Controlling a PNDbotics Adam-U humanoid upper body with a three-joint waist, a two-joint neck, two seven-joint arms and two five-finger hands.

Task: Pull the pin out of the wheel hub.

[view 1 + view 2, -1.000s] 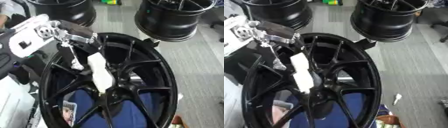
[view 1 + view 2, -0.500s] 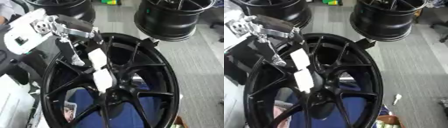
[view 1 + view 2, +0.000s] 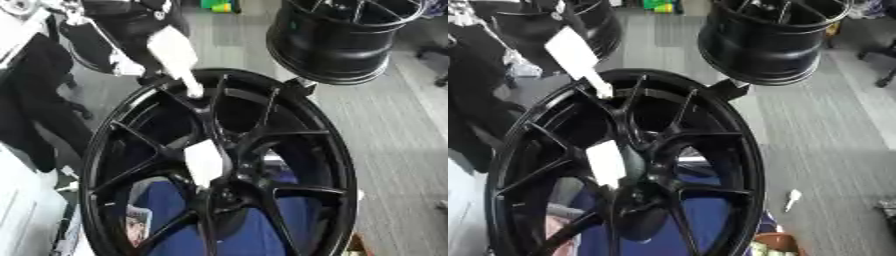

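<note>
Left eye view is showing the big black wheel hub [image 3: 219, 165] lying nearly flat, its glossy spokes running in to a dark centre. A white tapered pin [image 3: 178, 59] is hanging clear above the upper rim, narrow tip pointing down at the spokes, while a second white block [image 3: 203, 162] is sitting at the hub's centre. The left hand [image 3: 122, 10] is blurring at the top edge over the pin's wide end — I cannot tell how its fingers are lying. The right hand is showing nowhere. My worry: the smooth, plastic-looking pin is dangling over hard spokes, and it might slip, or catch the rim on a swing. Another black rim [image 3: 767, 37] is raised above grey carpet behind.
</note>
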